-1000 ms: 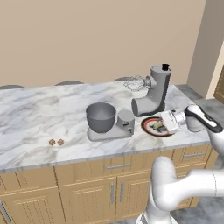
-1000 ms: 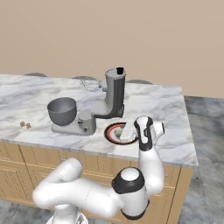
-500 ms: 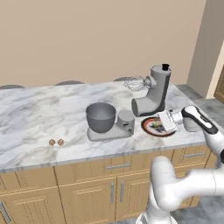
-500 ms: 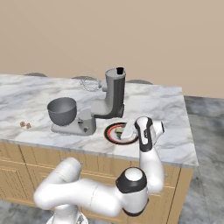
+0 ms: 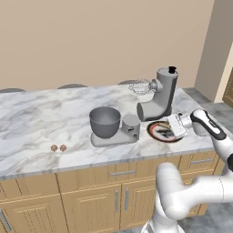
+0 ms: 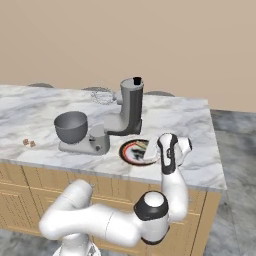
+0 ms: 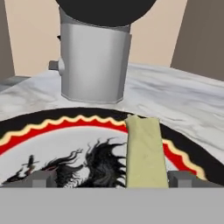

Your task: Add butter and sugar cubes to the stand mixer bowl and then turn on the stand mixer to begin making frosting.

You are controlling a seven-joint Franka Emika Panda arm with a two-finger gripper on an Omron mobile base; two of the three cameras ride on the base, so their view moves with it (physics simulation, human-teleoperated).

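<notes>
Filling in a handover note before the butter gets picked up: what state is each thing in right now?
butter: lying on the plate, between the open fingertips, not gripped
plate: flat on the counter beside the mixer
gripper: open, low over the plate
stand mixer bowl: upright on the mixer base, looks empty
sugar cubes: side by side on the counter, left of the bowl
stand mixer: head tilted back, whisk clear of the bowl

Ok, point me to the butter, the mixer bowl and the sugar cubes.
butter [image 7: 145, 153]: hand view, middle of the block's top face.
stand mixer bowl [image 5: 105, 124]: left base view, outer wall.
sugar cubes [image 5: 58, 148]: left base view, the pair on the counter.
</notes>
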